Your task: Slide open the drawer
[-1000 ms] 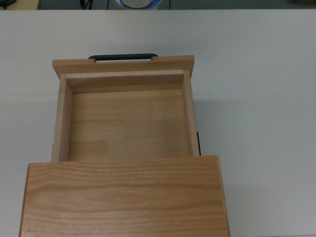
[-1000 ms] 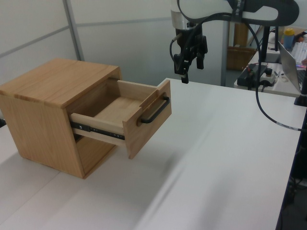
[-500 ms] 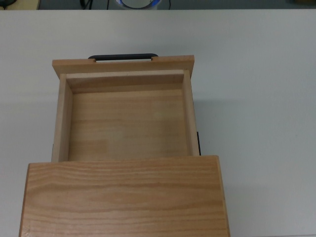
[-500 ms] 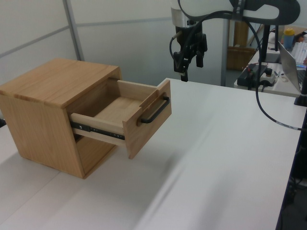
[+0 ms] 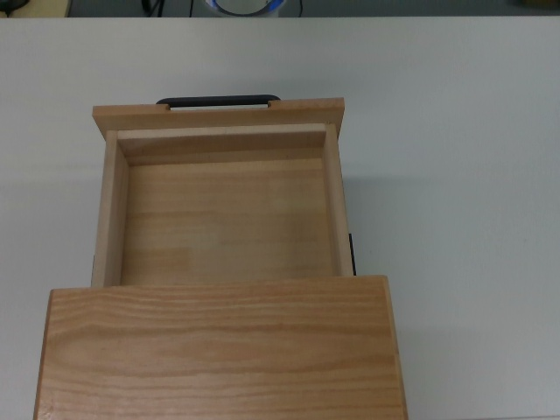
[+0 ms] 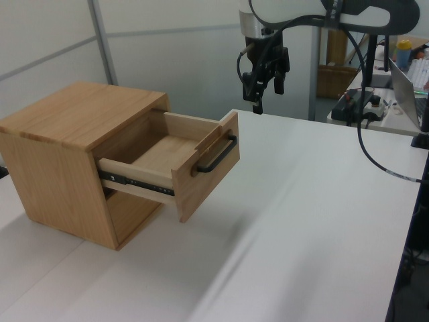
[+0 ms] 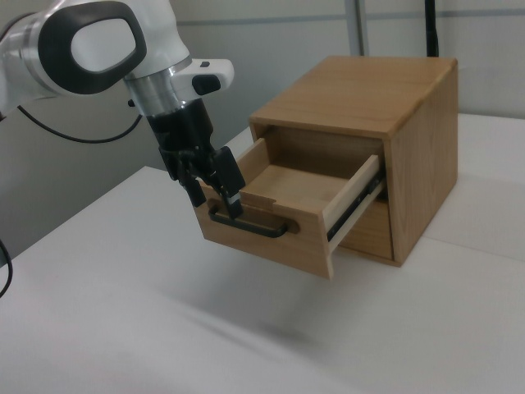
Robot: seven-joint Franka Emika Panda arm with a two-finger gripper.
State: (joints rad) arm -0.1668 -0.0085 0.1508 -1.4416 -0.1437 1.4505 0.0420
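Cabinet [image 6: 74,154]: light wooden box standing on the white table [image 6: 308,221], grained flat top, one opening in its front face. Taken here as the landmark for all that follows.

Drawer [image 5: 223,219]: pulled well out of the cabinet's front on dark side runners, most of its length exposed, its rear part under the cabinet top. Thin side walls, wider front panel. Contents: nothing; the top view shows only bare wood floor inside.

Handle [image 6: 216,155]: black metal bar on the outer face of the front panel, the part of the drawer farthest from the cabinet. Nothing grips it.

Pincer [image 6: 266,102]: hangs in the air beyond the drawer front, higher than the handle and on the side away from the cabinet, well apart from it in the left view. Its two fingers [image 7: 232,185] point downward with a wide gap between them; they hold nothing. The right view sets it in line with the handle, but that looks like overlap only.

Judgement on the step: the opening looks done or nearly so. If more travel is wanted, the fingers should descend squarely over the bar's middle, close there, and draw straight away from the cabinet along the runners, never sideways, lest the drawer bind or the cabinet slide on the table.
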